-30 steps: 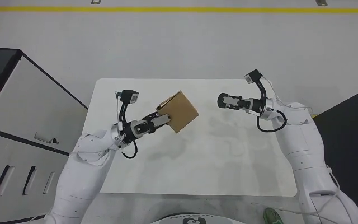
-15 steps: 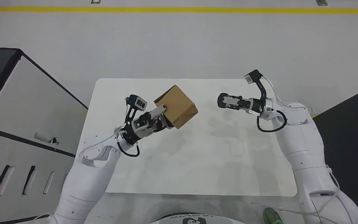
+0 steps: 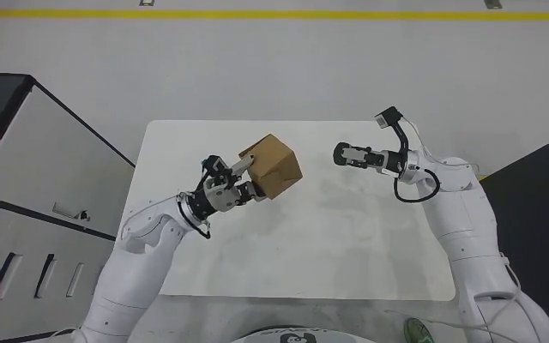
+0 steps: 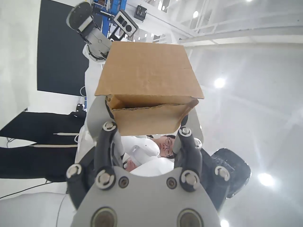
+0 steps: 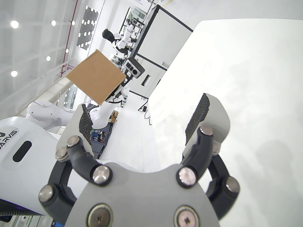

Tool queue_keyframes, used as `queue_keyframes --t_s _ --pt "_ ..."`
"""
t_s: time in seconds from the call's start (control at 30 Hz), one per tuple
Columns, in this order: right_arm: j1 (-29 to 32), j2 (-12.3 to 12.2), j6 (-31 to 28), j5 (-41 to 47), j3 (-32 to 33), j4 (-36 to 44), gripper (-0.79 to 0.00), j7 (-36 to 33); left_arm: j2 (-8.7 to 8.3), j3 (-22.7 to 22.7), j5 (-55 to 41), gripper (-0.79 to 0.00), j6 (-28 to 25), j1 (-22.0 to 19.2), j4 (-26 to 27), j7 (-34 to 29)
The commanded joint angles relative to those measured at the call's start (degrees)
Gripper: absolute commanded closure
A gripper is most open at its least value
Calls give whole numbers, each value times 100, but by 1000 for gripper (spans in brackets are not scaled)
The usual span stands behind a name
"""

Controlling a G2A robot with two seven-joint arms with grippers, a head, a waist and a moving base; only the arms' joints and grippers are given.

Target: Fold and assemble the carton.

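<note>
A brown cardboard carton [image 3: 272,165] is held above the white table [image 3: 343,249], left of centre, folded into a box shape. My left gripper [image 3: 246,186] is shut on the carton [image 4: 146,88] at its near lower edge, fingers on opposite sides of the box. In the right wrist view the carton [image 5: 95,79] floats in the distance, one flat face turned toward that camera. My right gripper [image 3: 339,154] hovers over the table's far right part, apart from the carton, and stands open [image 5: 144,116] with nothing between its ribbed pads.
A dark-framed cabinet [image 3: 39,163] stands off the table's left side. White floor with a yellow line [image 3: 274,14] lies beyond the far edge. The table surface between the two arms and toward the front is bare.
My left arm has rotated its wrist and swung the carton slightly, so the box now shows a different face upward. The right arm has kept still.
</note>
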State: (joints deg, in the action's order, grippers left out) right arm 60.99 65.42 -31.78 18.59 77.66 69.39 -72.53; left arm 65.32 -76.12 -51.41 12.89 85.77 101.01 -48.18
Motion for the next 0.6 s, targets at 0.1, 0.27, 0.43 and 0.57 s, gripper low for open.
queue_keyframes --t_s 0.1,0.27,0.43,0.57 --pt "0 0 0 0 0 0 -785 0 60 25 -2160 0 1483 -41 -100 640" --pt "0 0 0 0 0 0 -785 0 94 -3 -3300 0 2198 -88 -96 1489" --pt "0 0 0 0 0 0 -785 0 91 -5 -3264 0 2241 -115 -30 1543" --pt "0 0 0 0 0 0 -785 0 100 10 -3353 0 2175 -93 -12 1578"
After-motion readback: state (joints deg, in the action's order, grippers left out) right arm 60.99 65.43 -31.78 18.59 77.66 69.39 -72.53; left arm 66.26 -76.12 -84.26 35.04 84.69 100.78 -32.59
